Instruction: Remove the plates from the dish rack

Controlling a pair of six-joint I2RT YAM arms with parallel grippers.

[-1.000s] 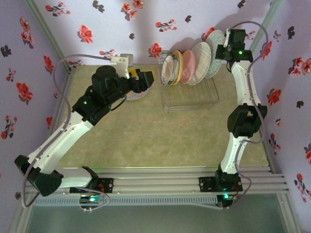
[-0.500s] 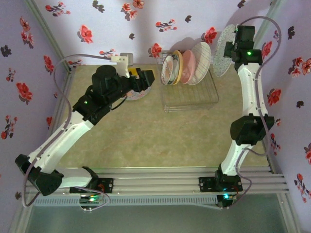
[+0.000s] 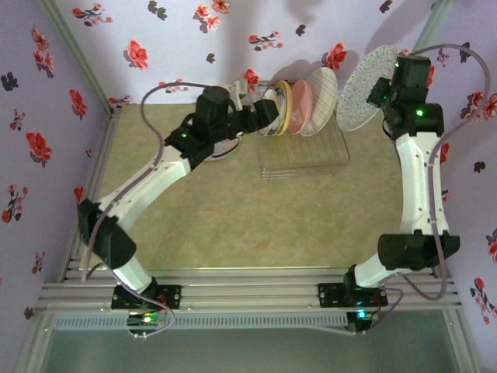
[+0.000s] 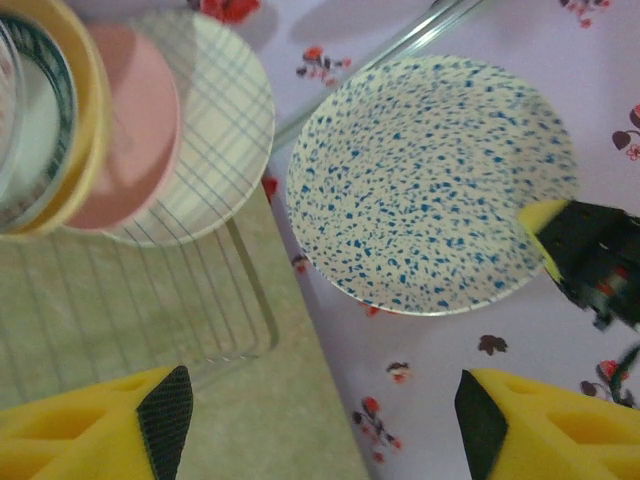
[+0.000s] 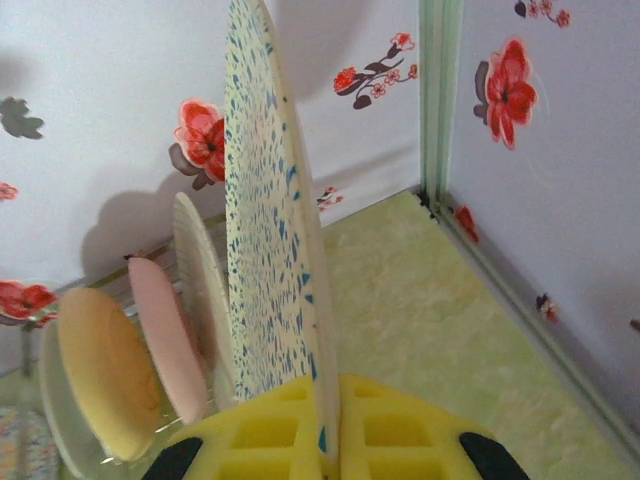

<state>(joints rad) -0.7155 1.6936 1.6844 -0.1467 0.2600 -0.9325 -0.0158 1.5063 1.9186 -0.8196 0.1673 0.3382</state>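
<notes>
Blue-speckled plate is gripped at its rim by the right gripper, whose fingers are pressed together on it; the plate is held upright, apart from the dish rack, to its right and near the back wall. In the rack a grid-patterned plate, a pink plate and an orange-yellow plate are seen standing on edge, close together. The left gripper is found at the left end of this row, jaws wide apart, nothing between them
</notes>
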